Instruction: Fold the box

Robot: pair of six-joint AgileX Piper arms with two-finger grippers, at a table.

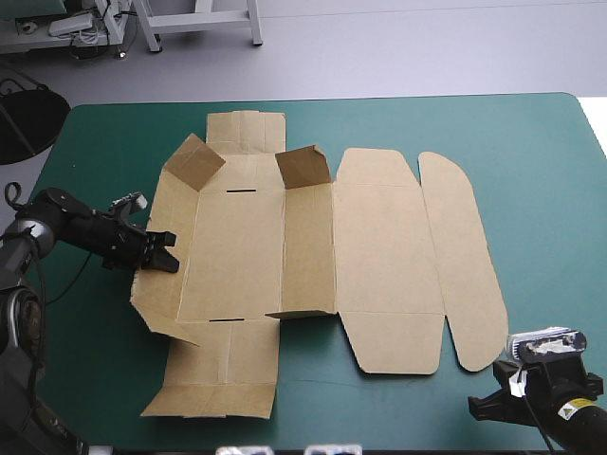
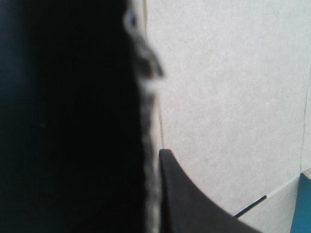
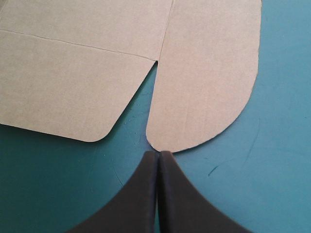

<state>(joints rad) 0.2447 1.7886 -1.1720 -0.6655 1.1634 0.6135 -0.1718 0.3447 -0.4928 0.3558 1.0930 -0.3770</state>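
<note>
The brown box (image 1: 379,256) lies spread open on the teal-green cover (image 1: 541,190), lid panels flat to the right. Two small flaps (image 1: 303,169) stand up at its far side, and the left wall (image 1: 156,289) is tilted up off the cover. My left gripper (image 1: 166,254) is at that left wall. In the left wrist view the gripper (image 2: 155,150) is shut on the box (image 2: 233,97), the board's edge running between the black fingers. My right gripper (image 1: 486,406) sits at the near right corner. It is shut (image 3: 158,154), its tip just short of the rounded lid flap (image 3: 209,73).
The table's near edge (image 1: 427,445) runs close behind my right gripper. A broad band of teal-green cover (image 3: 282,145) lies to the right of the box and along the far edge.
</note>
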